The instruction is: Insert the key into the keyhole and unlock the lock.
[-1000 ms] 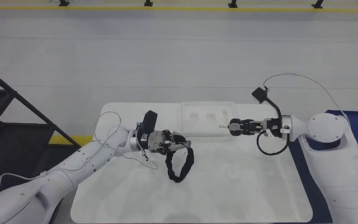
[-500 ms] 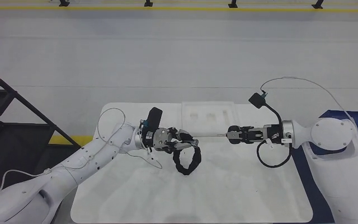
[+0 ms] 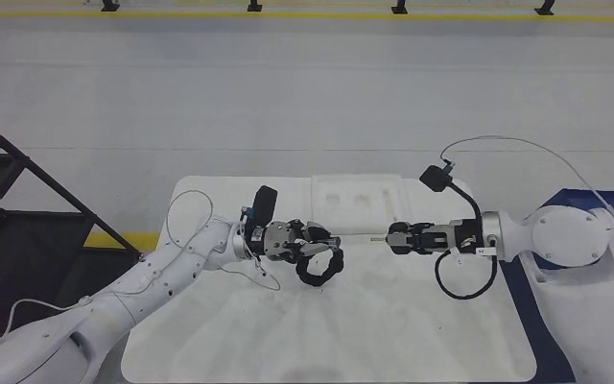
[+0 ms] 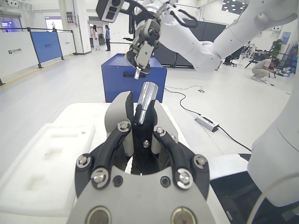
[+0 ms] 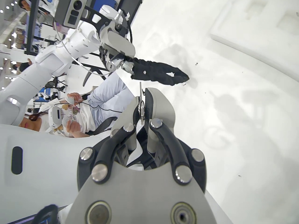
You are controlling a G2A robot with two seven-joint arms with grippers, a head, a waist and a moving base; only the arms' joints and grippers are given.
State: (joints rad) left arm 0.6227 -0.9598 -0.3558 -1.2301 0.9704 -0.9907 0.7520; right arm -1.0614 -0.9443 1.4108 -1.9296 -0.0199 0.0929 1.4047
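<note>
My left gripper (image 3: 312,240) is shut on the lock, a black fabric-covered cable loop (image 3: 322,266) with a chrome cylinder (image 4: 146,99) that points toward the other arm. The loop hangs well above the white table (image 3: 384,326). My right gripper (image 3: 391,238) is shut on a small metal key (image 3: 375,239), whose blade points at the lock. In the left wrist view, the key (image 4: 137,73) hovers a short way beyond the cylinder's end, not touching it. From the right wrist, the key (image 5: 141,109) sits edge-on between the pads, with the lock (image 5: 158,72) ahead.
A white foam tray (image 3: 355,202) with rectangular recesses lies along the table's far edge, just behind both grippers. A blue cabinet (image 4: 112,75) stands beyond the table on the right arm's side. A black frame (image 3: 38,192) stands at the left.
The left gripper carried the lock to the right, and the loop curled up shorter. The right gripper came left and nearer with the key, closing the gap between key and lock.
</note>
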